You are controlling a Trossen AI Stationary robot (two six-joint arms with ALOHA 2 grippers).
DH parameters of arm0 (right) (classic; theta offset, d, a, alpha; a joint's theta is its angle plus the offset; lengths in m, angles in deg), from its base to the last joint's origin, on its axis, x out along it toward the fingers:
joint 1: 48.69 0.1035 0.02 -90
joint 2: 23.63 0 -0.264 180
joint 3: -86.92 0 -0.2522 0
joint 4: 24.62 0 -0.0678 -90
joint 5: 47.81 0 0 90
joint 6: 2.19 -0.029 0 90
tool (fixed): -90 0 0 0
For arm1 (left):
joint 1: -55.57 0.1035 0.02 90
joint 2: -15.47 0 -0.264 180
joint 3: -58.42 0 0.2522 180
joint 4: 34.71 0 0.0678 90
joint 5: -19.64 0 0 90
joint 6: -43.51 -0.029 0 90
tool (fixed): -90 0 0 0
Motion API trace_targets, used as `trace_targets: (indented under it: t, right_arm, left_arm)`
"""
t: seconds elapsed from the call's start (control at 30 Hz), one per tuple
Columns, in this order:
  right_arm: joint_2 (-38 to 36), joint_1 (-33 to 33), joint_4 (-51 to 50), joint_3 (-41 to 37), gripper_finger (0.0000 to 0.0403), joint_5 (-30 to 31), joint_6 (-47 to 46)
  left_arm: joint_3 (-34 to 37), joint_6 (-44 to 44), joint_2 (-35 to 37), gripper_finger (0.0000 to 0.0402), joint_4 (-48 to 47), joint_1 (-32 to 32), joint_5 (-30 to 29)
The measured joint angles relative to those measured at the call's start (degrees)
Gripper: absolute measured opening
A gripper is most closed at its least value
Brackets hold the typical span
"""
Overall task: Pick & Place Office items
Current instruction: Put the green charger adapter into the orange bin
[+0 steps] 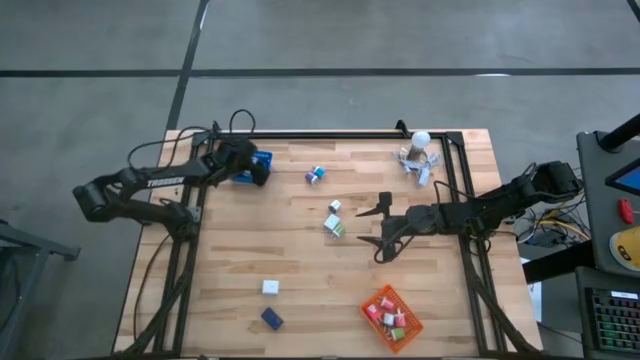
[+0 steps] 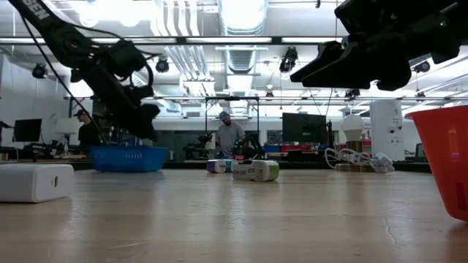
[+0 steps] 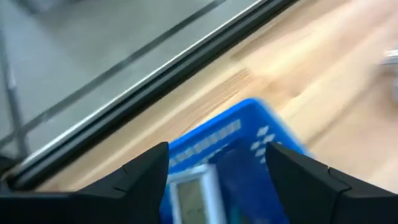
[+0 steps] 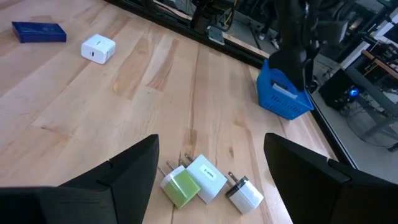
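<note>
Left pincer (image 1: 258,168) hung over the blue basket (image 1: 262,160) at the far left corner of the surface (image 1: 300,260). In its wrist view the fingers (image 3: 146,171) stood apart with nothing between them, and a pale boxy item (image 3: 194,198) lay in the basket just below. We judged a drop-off there.

Risk one: the pincer sat low at the basket rim. If the arm pulled away sideways, a finger could catch the mesh wall and drag or tip the basket.

Right pincer (image 1: 381,226) was wide and empty, hovering mid-surface just beside the green and white plug cluster (image 4: 199,180). Those plugs touched each other. A close on one could nudge its neighbours, or the prongs could twist it out of the fingers.

Risk two: a slanted grip on that cluster, and the plug slips on the carry.

Other office items were scattered: a small pair (image 1: 316,175) toward the far edge, a white block (image 1: 270,287) and a dark blue box (image 1: 272,318) near the front. The orange basket (image 1: 372,322) at the front right already held several. The white bulb on a stand with a cable around it sat at the far right corner, close to the right arm; a wide swing could knock it.
</note>
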Motion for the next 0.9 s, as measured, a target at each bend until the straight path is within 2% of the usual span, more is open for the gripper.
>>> trace_targets:
  t: [0.23,0.53,0.67,0.9]
  right_arm:
    - [0.00,0.00,0.73,0.00,0.0285,0.00,0.67]
    - [0.00,-0.02,0.88,0.00,0.0285,-0.01,1.26]
    - [0.00,-0.02,0.87,0.00,0.0285,0.00,1.28]
    - [0.00,-2.45,1.01,0.41,0.0285,0.59,-1.89]
  left_arm:
    - [-0.63,-4.52,2.18,0.0266,0.89,-2.52,10.09]
    - [-4.15,-11.22,-0.89,0.0264,-0.02,-8.63,16.01]
    - [-6.53,-12.63,-3.33,0.0264,-1.32,-11.09,16.53]
    - [-7.63,-8.71,-5.88,0.0263,0.77,-12.04,16.62]
